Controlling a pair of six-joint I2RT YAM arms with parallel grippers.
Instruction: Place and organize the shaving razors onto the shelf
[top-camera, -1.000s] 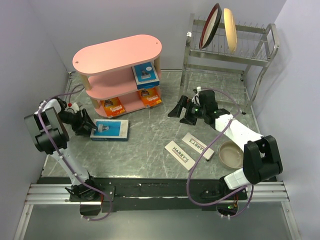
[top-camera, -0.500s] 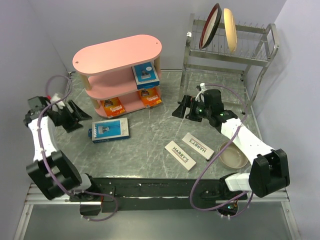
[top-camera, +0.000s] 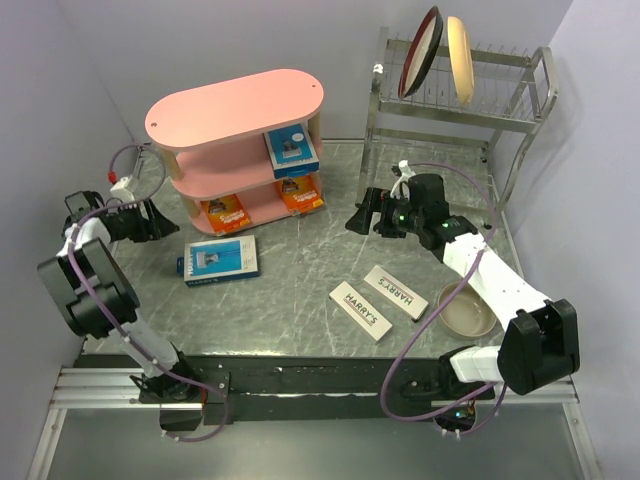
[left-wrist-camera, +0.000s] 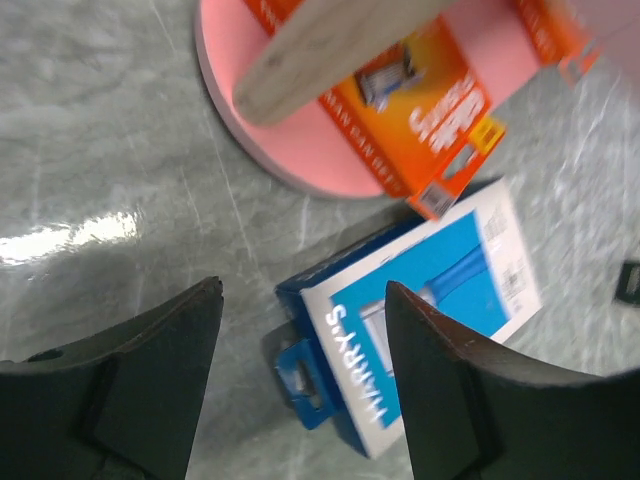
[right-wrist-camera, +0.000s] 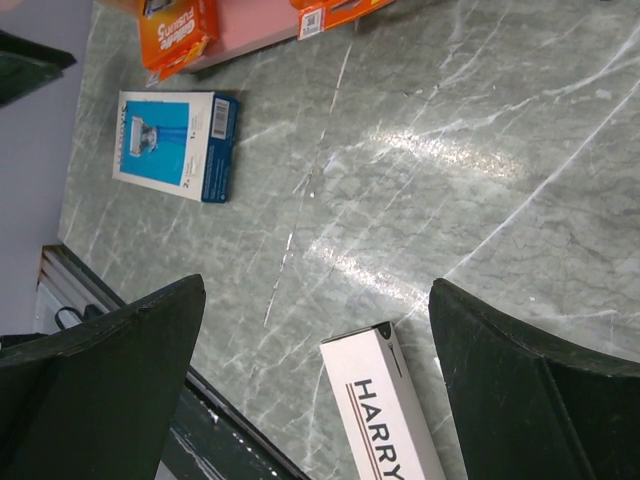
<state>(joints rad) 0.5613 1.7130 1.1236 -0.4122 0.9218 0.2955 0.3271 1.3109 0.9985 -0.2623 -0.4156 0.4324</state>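
The shelf already carries two orange cards and a blue card, so the job looks half done. The left gripper, jaws spread and empty, hangs beside the blue-and-white pack lying flat on the table, probably its next pick: descend, pinch an edge. The right gripper, likewise released, hovers near two HARRY'S boxes.

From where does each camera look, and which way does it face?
Top external: high behind the robot, looking down on grey marbled table and pink oval-topped shelf; left arm and right arm show.
Left wrist: on the left claw, facing down at a blue-and-white flat razor pack; two black fingers show.
Right wrist: on the right claw, facing down across the table; black fingers show.
Shared: both wrist views show that pack.
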